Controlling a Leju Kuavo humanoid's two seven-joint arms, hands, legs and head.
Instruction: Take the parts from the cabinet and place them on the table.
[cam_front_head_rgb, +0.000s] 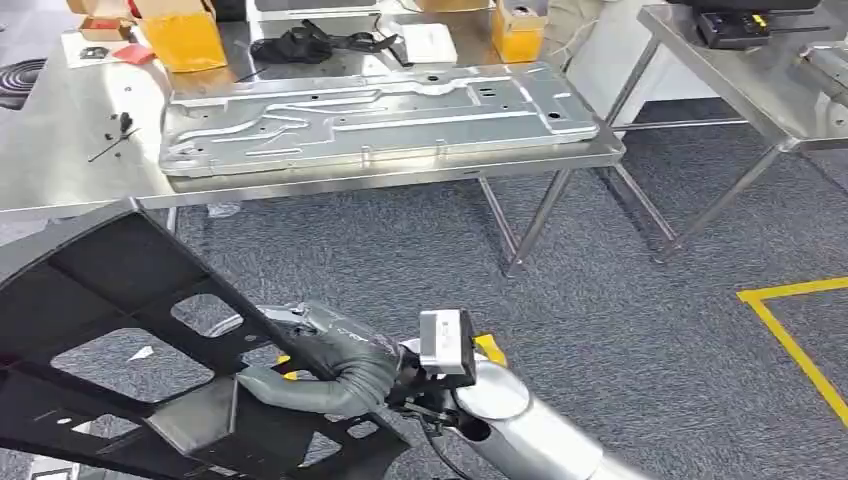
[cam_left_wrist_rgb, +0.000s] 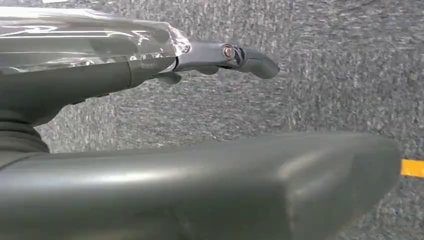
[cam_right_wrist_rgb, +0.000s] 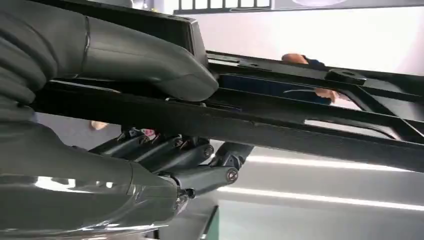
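The right hand (cam_front_head_rgb: 320, 365) grips a black frame (cam_front_head_rgb: 110, 300) with cutouts, low in the head view at about seven o'clock, held over the grey carpet (cam_front_head_rgb: 620, 300). In the right wrist view the thumb (cam_right_wrist_rgb: 150, 60) presses one face of the frame's bar (cam_right_wrist_rgb: 280, 130) and the dark fingers (cam_right_wrist_rgb: 175, 155) curl under the other face, pinching it between them.

The left hand (cam_left_wrist_rgb: 150, 65) hangs over carpet; its thumb and one dark finger (cam_left_wrist_rgb: 250, 60) lie apart with nothing between them.

At twelve o'clock stands a steel table (cam_front_head_rgb: 60, 160) carrying a large silver stamped panel (cam_front_head_rgb: 370, 115), with yellow boxes (cam_front_head_rgb: 185, 35) behind it. Yellow floor tape (cam_front_head_rgb: 790, 330) lies at four o'clock.
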